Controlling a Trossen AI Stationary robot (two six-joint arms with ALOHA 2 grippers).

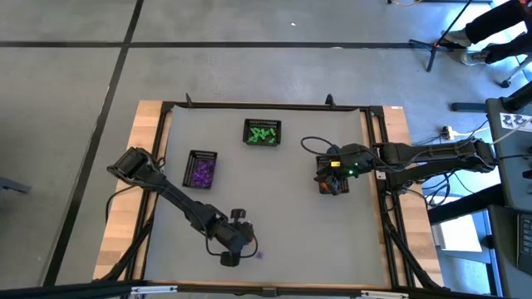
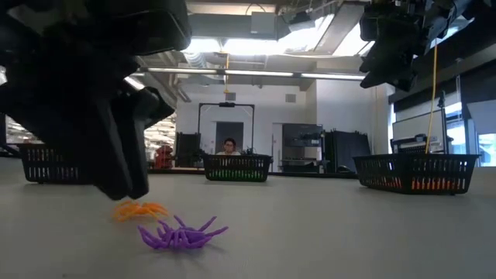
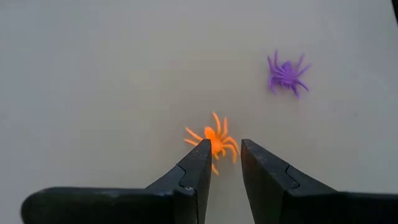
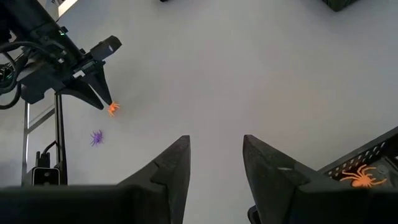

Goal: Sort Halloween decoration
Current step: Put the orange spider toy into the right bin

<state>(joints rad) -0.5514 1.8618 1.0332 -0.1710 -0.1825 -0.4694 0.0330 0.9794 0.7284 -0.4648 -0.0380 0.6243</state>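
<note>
Two tiny plastic spiders lie on the grey table near its front edge: an orange one [image 3: 214, 140] and a purple one [image 3: 286, 71], also seen in the low view [image 2: 182, 235]. My left gripper [image 3: 224, 152] slants down over the orange spider [image 2: 139, 209], open, with a fingertip close on either side of it. My right gripper [image 4: 214, 149] hangs open above the basket [image 1: 331, 184] at the table's right, nothing between its fingers. That basket holds an orange spider [image 4: 360, 177]. My left gripper comes at the orange spider slanting down from the table's left. One fingertip [image 3: 202, 155] overlaps the spider's legs in the wrist view. I cannot tell whether it touches them. The spider lies flat on the table.
A black mesh basket with purple pieces [image 1: 200, 169] stands at the left middle, and one with green pieces [image 1: 263, 133] stands toward the far edge. A dark frame [image 1: 274, 106] rims the table. A person sits in the room behind [image 2: 229, 145].
</note>
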